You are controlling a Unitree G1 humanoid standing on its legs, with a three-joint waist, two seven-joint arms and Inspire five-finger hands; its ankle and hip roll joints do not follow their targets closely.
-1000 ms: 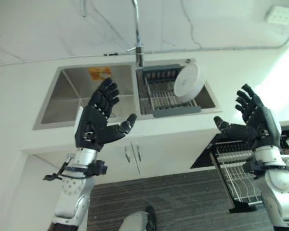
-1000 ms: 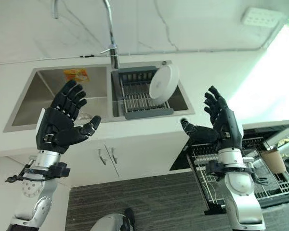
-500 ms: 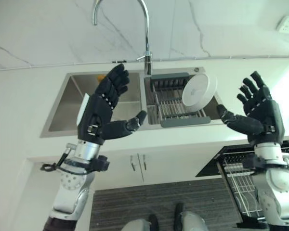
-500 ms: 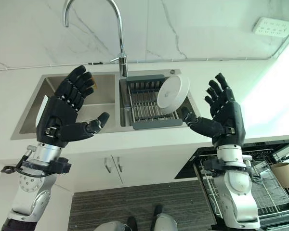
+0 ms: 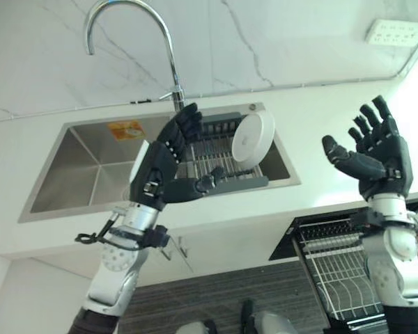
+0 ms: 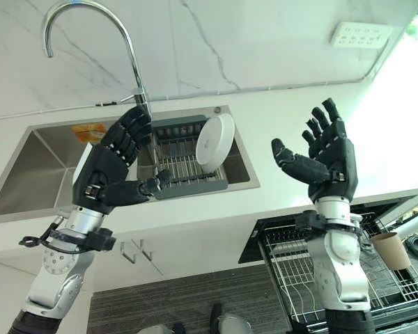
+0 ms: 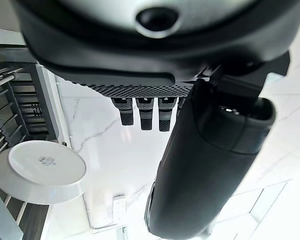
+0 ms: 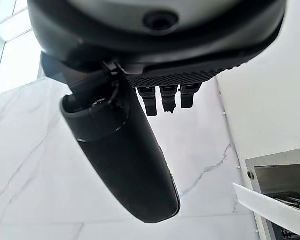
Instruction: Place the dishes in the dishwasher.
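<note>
White and round, the plate [image 5: 253,136] stands tilted on edge in the grey dish rack [image 5: 223,149] set in the right basin of the steel sink [image 5: 70,174]. Just left of it, the left hand [image 5: 160,167] is raised with fingers spread, empty and apart from the plate. Well to the right, the right hand [image 5: 373,149] is raised, fingers splayed, above the open dishwasher's wire rack [image 5: 338,268].

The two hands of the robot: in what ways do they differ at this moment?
The left hand is raised in front of the sink, close to the white plate in the drying rack; the right hand is over the counter, farther from the plate. The left thumb points toward the rack, the right thumb toward the sink. Both are open and empty.
</note>
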